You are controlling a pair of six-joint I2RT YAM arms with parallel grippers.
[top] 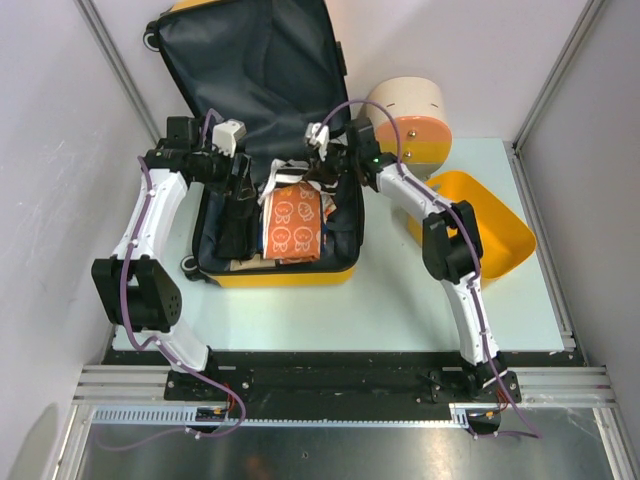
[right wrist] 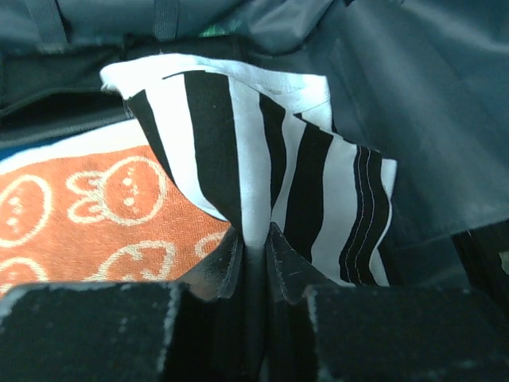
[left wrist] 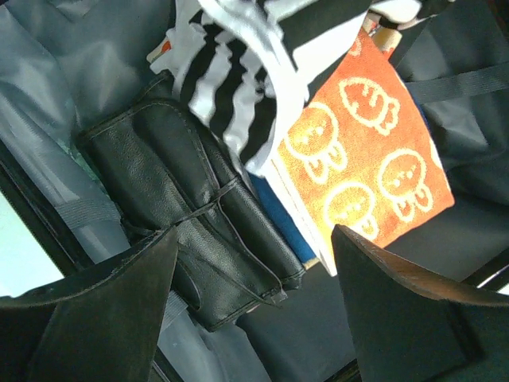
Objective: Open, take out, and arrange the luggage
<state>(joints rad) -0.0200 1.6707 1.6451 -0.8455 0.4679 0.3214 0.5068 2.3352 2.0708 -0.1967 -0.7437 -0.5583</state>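
Observation:
The yellow luggage (top: 285, 277) lies open on the table, its dark-lined lid (top: 255, 70) standing up at the back. Inside it are an orange rabbit-print towel (top: 292, 222), a black-and-white striped cloth (right wrist: 238, 135) and a black leather pouch (left wrist: 183, 199). My right gripper (right wrist: 254, 247) is shut on a fold of the striped cloth, which rises from the jaws above the towel (right wrist: 95, 215). In the top view this gripper (top: 322, 178) is over the case's back right. My left gripper (left wrist: 254, 302) hangs open over the pouch at the case's left side, holding nothing.
A yellow plastic basket (top: 490, 235) sits right of the case, and a cream-and-pink round box (top: 410, 120) stands behind it. The pale table (top: 300, 320) runs to the front rail. Grey walls close in on both sides.

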